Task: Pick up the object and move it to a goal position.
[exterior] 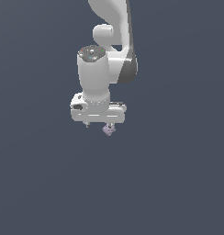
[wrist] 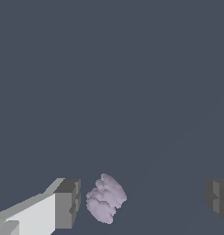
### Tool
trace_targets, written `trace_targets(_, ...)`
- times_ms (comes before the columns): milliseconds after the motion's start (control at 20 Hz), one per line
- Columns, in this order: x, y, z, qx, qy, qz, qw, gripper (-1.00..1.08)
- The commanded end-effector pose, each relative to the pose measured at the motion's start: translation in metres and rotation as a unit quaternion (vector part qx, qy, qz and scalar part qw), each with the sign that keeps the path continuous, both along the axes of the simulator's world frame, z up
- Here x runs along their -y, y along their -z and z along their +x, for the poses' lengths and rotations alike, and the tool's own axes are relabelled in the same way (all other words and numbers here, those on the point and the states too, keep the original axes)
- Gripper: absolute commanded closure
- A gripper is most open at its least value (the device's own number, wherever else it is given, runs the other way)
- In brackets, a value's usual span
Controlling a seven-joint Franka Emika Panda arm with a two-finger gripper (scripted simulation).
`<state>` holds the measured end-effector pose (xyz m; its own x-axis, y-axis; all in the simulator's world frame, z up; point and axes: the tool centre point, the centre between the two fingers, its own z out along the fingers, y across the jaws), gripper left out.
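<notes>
The object is a tiny pale lilac lumpy blob [exterior: 108, 130], seen just below the white gripper's underside in the exterior view. In the wrist view the blob [wrist: 106, 198] lies between the two dark finger pads, close to one pad [wrist: 69, 202] and far from the other [wrist: 218, 196]. My gripper [wrist: 142, 199] is open, with the jaws wide apart and not touching the blob. In the exterior view the gripper [exterior: 99, 124] hangs straight down, its fingers mostly hidden by the hand.
The plain dark grey-blue surface [exterior: 178, 183] fills the scene all round. The white arm [exterior: 114, 41] rises to the top of the exterior view.
</notes>
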<state>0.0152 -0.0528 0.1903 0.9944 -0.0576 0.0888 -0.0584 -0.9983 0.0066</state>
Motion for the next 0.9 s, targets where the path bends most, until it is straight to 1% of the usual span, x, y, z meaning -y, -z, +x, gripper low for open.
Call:
trace_targets(0,-0.001,0.005,-0.003,-0.002,-0.014,-0.001,0.9999,-0.92)
trace_targets(250,-0.005,0.018,-0.012,-0.008,-0.058,-0.005,0.9983,-0.92)
trace_targets(450,-0.009,0.032,-0.022,-0.014,-0.107,-0.008,0.9941,-0.92)
trace_targets(650,-0.015,0.049,-0.035,-0.022,-0.166,-0.011,0.9857,-0.92)
trace_targets(850,-0.021,0.066,-0.049,-0.029,-0.227,-0.013,0.9735,-0.92)
